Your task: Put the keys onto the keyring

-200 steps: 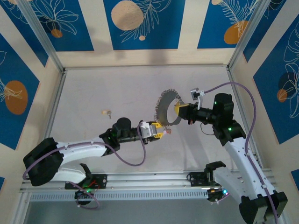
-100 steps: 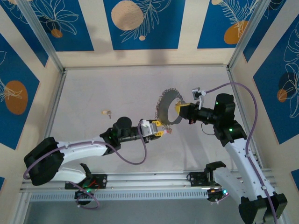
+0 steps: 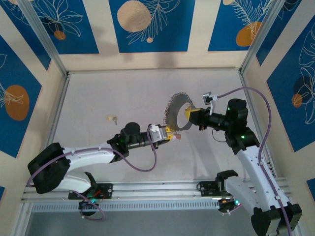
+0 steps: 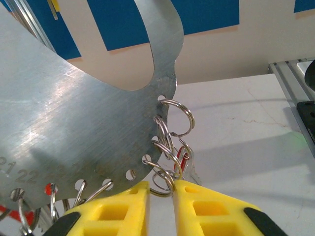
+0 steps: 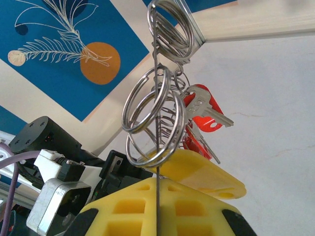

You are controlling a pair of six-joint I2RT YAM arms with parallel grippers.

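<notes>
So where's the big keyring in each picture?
Top camera: the keyring is near the middle, a bit to the right.
Left wrist: the keyring covers the upper left, a flat metal sheet with holes along its edge.
Right wrist: the keyring is a thin edge-on line down the middle.
Shared landmark: the red key hanging off its rim.

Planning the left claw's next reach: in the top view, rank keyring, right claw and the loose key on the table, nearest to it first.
1. keyring, lower rim right at the left claw's tips.
2. right claw, just beyond, on the keyring's right side.
3. loose key, on the table, far off to the left.
</notes>
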